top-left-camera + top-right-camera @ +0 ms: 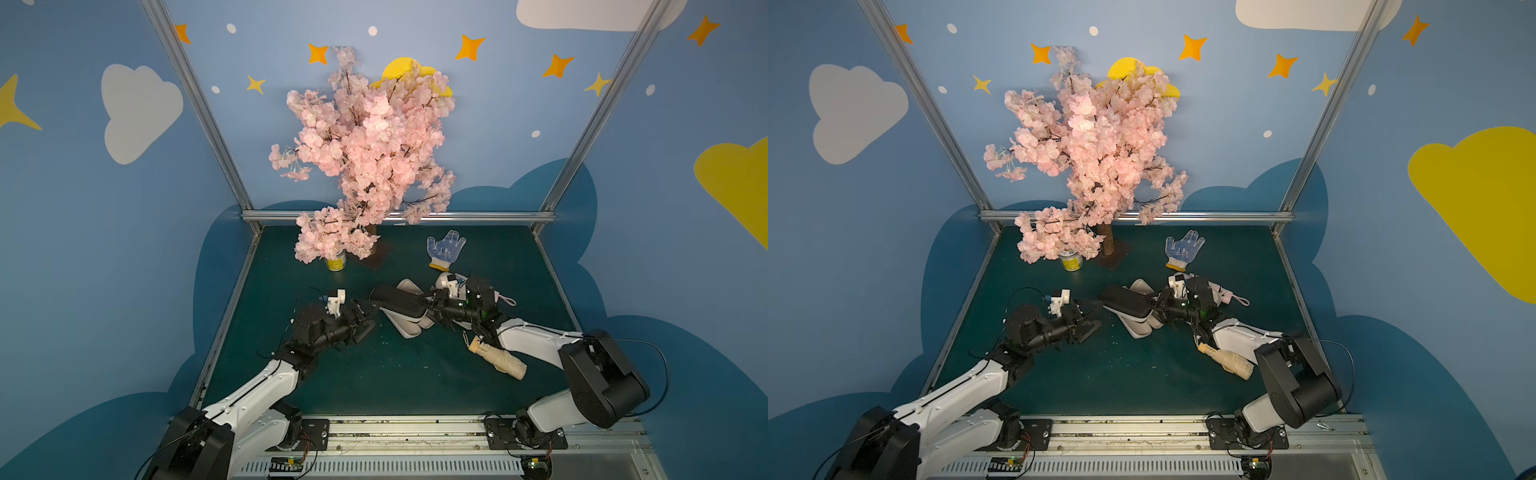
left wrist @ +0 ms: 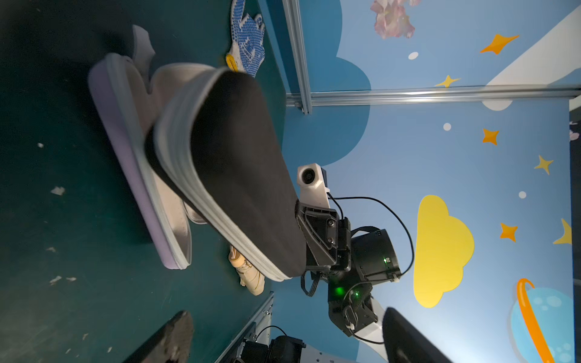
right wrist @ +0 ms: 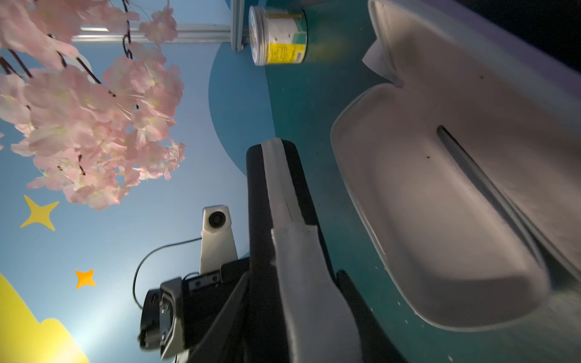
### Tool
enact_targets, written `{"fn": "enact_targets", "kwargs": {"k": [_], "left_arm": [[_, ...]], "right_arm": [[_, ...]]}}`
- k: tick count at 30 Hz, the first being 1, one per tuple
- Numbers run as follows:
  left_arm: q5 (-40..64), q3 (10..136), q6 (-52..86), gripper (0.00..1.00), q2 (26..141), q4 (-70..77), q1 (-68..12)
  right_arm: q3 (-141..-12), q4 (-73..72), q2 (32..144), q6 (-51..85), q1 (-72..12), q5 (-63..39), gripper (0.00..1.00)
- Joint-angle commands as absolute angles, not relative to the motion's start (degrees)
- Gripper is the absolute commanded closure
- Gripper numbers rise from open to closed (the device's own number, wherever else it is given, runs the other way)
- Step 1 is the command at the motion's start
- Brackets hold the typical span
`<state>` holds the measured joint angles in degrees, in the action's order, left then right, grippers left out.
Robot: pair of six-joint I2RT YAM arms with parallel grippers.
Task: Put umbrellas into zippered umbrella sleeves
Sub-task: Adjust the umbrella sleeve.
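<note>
1. The dark green worktop (image 1: 374, 382) is carrying a few pale specks.
2. A yellow-labelled can (image 1: 336, 262) and a blossom tree's flat base (image 1: 376, 258) are standing near its far edge.
3. A dotted glove (image 1: 445, 249) is lying flat nearby.
4. An open case (image 1: 409, 330) is lying lining-up at the middle.
5. A beige umbrella (image 1: 500, 359) is lying on its side.

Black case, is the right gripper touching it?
Touching. The left wrist view shows the right gripper clamped on the black case, holding it up.

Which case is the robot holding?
The black case, gripped at its end by the right gripper. The lavender case lies open on the table.
</note>
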<state>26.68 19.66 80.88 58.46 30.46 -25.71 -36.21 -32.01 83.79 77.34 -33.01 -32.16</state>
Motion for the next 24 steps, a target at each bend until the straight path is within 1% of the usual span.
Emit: {"fn": "enact_targets", "kwargs": {"k": [1,4,7,12,14,17,18,20,21,22,24], "left_arm": [[17.5,19.4,82.2,0.06,60.3,31.4,-28.4],[16.2,19.0,84.2,0.06,62.8,35.8,-28.8],[15.2,21.0,83.5,0.07,63.9,36.9,-28.8],[13.7,24.1,83.2,0.12,66.9,38.1,-29.6],[13.7,24.0,84.3,0.19,68.6,40.3,-29.7],[11.5,24.1,86.3,0.34,70.6,42.0,-29.7],[11.1,24.3,86.6,0.4,71.0,42.1,-29.7],[10.4,24.3,87.2,0.53,71.1,41.9,-29.7],[9.8,24.1,87.7,0.59,70.8,41.8,-29.5],[9.0,23.7,88.4,0.64,70.4,41.4,-29.3],[8.6,22.8,89.2,0.7,68.6,40.5,-28.3]], "right_arm": [[-37.0,-41.3,80.4,82.6,-37.3,-20.2,0.9],[-37.1,-42.4,80.9,83.5,-39.8,-18.4,0.9],[-37.1,-43.5,81.4,84.5,-42.0,-16.9,0.89],[-37.4,-44.7,82.3,85.8,-44.6,-16.2,0.86],[-37.4,-44.6,82.5,86.1,-45.0,-16.1,0.84],[-37.6,-43.9,82.7,86.5,-45.3,-16.6,0.8],[-37.6,-43.7,82.7,86.8,-45.3,-17.1,0.77],[-37.3,-42.3,82.6,87.5,-45.3,-17.8,0.63],[-37.1,-41.2,82.2,87.6,-45.2,-18.0,0.53],[-36.6,-40.2,81.6,86.7,-44.6,-18.9,0.46],[-35.3,-37.3,79.8,82.9,-42.3,-22.2,0.37]]}}
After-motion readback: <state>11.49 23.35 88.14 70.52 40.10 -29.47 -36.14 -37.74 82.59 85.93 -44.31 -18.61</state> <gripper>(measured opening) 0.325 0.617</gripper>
